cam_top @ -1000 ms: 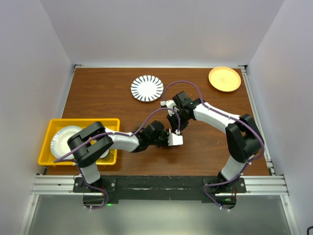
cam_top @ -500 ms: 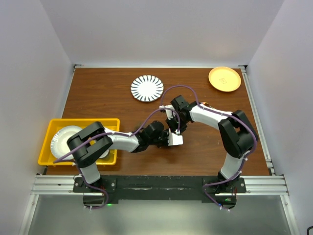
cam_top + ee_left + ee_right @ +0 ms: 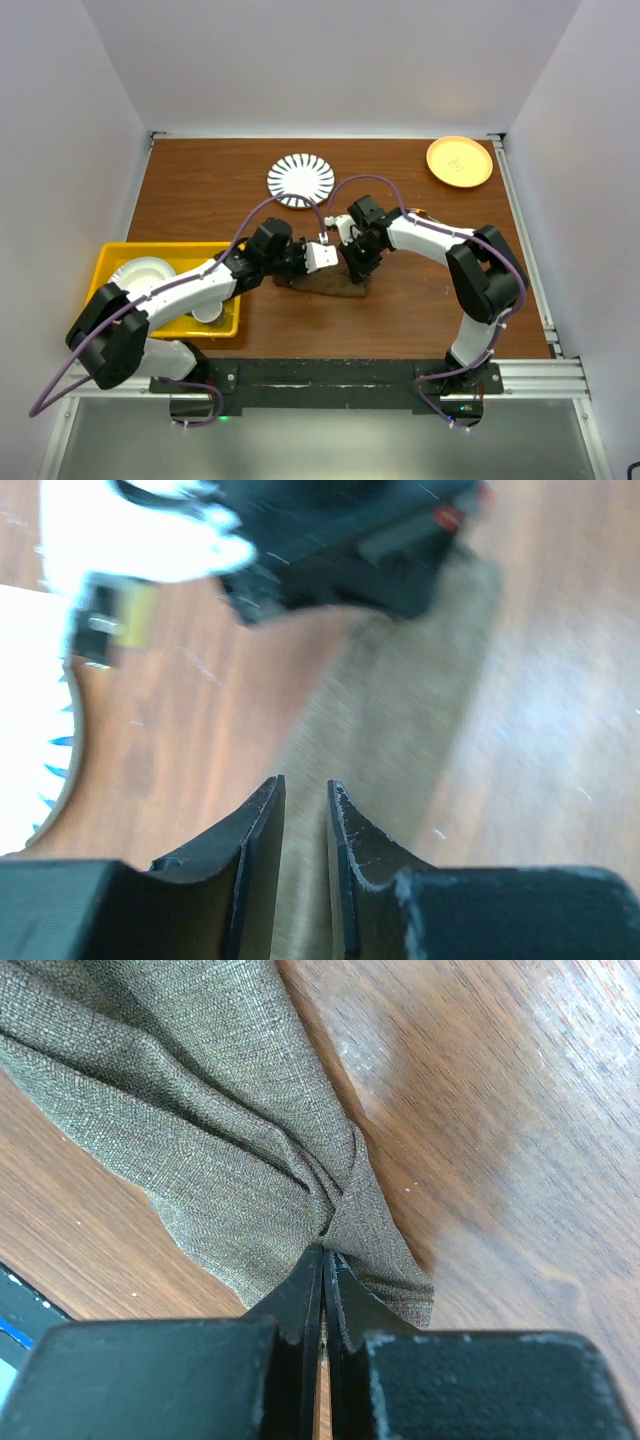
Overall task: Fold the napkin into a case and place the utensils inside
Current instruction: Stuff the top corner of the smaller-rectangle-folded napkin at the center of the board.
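The napkin (image 3: pixel 325 287) lies mid-table as a narrow bunched olive-brown strip under both wrists. My right gripper (image 3: pixel 357 272) is shut on a gathered fold near one end of the napkin (image 3: pixel 230 1130); the cloth puckers right at the right gripper's (image 3: pixel 323 1252) tips. My left gripper (image 3: pixel 337 270) hovers just left of it over the same strip. In the left wrist view, the left gripper (image 3: pixel 305 785) shows a narrow gap with nothing held, and the napkin (image 3: pixel 400 710) runs beneath toward the right arm's black gripper. The utensils peek out from behind the right forearm.
A striped plate (image 3: pixel 300 180) sits behind the arms and shows at the left edge (image 3: pixel 25 730) of the left wrist view. An orange plate (image 3: pixel 459 161) is far right. A yellow bin (image 3: pixel 110 262) holding white dishes (image 3: pixel 140 272) stands at the near left.
The left arm swung back and left, uncovering the napkin, and its jaws parted slightly from shut. The right gripper stayed shut on the cloth and shifted a little nearer.
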Tool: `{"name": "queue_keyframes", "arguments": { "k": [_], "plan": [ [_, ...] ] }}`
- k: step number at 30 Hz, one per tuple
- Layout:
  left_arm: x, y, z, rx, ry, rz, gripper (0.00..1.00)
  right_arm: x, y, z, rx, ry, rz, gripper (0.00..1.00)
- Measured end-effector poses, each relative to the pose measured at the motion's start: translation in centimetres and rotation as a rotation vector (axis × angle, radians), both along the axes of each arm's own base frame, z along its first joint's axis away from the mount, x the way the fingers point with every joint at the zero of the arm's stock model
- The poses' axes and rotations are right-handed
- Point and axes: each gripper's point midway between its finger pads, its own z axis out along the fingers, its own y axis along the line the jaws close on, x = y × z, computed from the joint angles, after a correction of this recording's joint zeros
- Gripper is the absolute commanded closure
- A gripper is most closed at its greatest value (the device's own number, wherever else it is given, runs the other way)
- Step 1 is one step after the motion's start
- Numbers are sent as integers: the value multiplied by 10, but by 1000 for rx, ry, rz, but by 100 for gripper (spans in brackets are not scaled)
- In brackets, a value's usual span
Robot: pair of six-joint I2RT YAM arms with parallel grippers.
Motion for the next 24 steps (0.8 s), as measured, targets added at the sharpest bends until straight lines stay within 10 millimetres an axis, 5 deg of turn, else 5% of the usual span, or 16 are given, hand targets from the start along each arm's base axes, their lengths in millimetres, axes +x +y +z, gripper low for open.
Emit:
{"name": "queue_keyframes", "arguments": {
  "k": [6, 18, 21, 24],
  "plan": [
    [-20, 7, -33, 86, 129, -64, 73, 0, -1, 0, -1, -14, 26, 100],
    [27, 16, -80, 91, 339, 78, 89, 1, -3, 1, 2, -56, 73, 100],
    [28, 13, -85, 85, 354, 72, 82, 2, -4, 1, 2, -59, 70, 100],
    [30, 12, -84, 83, 342, 63, 62, 4, -6, 1, -4, -71, 78, 100]
  ]
}}
